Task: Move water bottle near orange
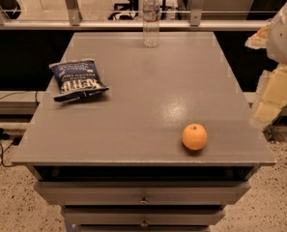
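The water bottle [151,17] stands upright at the far edge of the grey table [148,86], near its middle. It is clear and ribbed, with a white cap and a pale label band. The orange [194,137] sits near the table's front right corner, far from the bottle. My gripper [272,96] hangs just off the table's right edge, to the right of and a little beyond the orange, well away from the bottle. It holds nothing that I can see.
A dark blue chip bag [77,79] lies on the left side of the table. A metal railing [85,23] runs behind the far edge. Drawers [143,197] sit under the front edge.
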`<state>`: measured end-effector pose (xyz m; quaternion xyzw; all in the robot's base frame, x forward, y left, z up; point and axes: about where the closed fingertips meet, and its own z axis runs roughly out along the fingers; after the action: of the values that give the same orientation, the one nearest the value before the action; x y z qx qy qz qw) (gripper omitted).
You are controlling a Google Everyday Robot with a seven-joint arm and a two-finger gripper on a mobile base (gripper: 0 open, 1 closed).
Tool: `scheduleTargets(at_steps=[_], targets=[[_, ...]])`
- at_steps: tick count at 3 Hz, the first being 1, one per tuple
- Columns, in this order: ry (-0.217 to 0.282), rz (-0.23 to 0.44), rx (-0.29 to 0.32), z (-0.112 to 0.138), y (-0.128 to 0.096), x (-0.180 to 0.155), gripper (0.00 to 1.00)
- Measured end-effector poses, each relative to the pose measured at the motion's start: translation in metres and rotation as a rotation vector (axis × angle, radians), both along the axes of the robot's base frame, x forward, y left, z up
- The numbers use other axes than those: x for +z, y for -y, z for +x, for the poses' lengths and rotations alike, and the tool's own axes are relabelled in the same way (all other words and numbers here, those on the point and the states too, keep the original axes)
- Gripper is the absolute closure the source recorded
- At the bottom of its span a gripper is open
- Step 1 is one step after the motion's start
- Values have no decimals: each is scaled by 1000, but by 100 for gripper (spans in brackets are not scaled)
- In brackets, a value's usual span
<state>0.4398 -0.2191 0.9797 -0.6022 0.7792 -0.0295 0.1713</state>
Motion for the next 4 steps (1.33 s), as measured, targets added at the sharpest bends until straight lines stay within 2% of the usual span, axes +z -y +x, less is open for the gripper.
scheduleTargets(at_steps=[1,2,3,4], targets=[[42,181,-24,45,0,-11,0],[103,305,-49,95,-15,-15,0],[162,422,-90,153,-50,-19,0],[235,519,-156,220,-95,-1,0]])
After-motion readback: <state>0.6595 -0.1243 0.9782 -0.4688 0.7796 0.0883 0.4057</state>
